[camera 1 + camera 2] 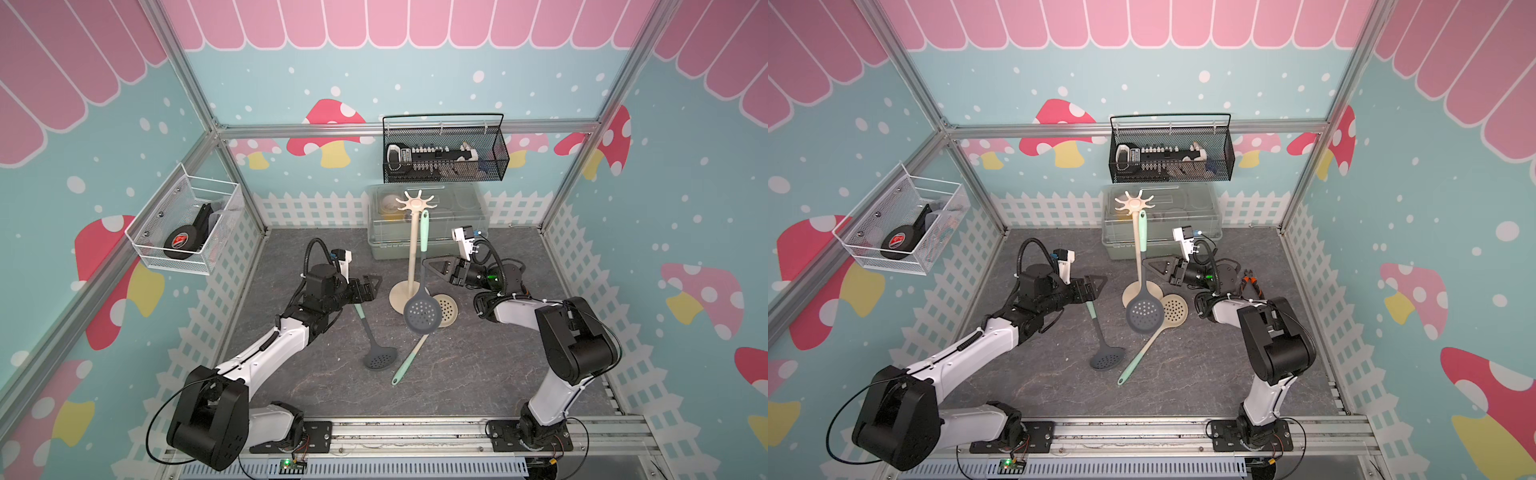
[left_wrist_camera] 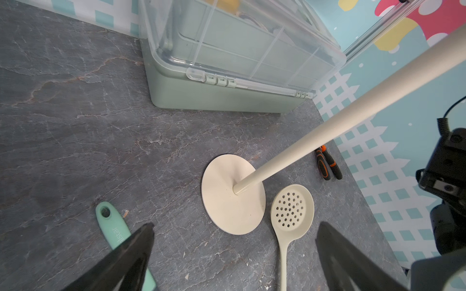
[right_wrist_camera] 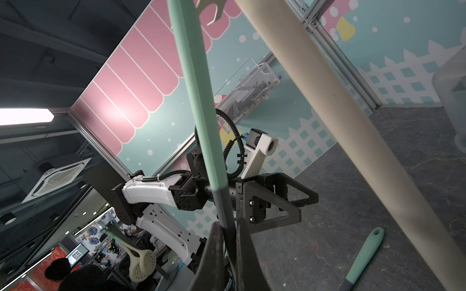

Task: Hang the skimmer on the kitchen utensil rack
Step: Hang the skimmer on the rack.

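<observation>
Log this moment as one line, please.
upright grey skimmer: handle at utensil rack hook | right gripper: jaws around shaft, grip unclear | left gripper: open, empty

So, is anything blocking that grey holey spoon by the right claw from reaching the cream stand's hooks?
Nothing visible is. The grey skimmer is upright beside the pole, its mint handle up at the rack hooks. The right gripper has its jaws either side of the shaft. Whether the handle sits on a hook, I can't tell.
</observation>
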`<state>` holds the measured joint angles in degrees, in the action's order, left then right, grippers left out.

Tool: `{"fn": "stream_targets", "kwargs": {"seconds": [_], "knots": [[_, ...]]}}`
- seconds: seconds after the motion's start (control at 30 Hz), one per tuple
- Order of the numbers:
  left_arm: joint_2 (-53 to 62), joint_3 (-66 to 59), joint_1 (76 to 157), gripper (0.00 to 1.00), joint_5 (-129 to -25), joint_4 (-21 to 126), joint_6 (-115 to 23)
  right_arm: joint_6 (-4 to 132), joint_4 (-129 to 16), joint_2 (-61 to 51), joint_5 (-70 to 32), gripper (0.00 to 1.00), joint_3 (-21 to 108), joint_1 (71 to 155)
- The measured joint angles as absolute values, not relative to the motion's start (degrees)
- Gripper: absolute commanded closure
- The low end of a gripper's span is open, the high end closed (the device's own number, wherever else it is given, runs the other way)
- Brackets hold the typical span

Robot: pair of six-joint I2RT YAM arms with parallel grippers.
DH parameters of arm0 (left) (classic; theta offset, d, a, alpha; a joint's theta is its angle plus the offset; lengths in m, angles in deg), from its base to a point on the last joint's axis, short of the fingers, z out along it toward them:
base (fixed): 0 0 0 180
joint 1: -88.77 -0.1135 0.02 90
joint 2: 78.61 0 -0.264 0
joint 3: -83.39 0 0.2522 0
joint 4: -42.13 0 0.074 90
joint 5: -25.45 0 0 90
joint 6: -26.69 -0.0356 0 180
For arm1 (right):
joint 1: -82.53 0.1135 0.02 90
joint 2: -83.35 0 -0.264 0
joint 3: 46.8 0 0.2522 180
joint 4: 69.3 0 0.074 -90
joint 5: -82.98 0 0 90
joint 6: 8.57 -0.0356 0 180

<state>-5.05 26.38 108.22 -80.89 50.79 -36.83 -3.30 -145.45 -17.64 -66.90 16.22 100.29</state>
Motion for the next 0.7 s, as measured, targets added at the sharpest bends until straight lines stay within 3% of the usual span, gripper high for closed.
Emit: {"fn": "stream_targets", "kwargs": {"seconds": [0.4, 0.53, 0.7], "knots": [[-7.15, 26.38, 108.41, 0.01, -81.37, 50.64, -36.92, -0.42, -129.21, -18.47, -60.52, 0.55, 16.22, 100.20], [-7.23, 26.36, 108.48, 0.01, -81.53, 50.70, -37.42, 13.11, -109.19, -8.87, -55.58, 0.46, 16.22, 100.22], [-6.82, 25.22, 109.11, 0.01, -81.53, 50.97, -38.49, 34.18, -81.95, 9.16, -42.49, 0.36, 16.90, 100.20]]}}
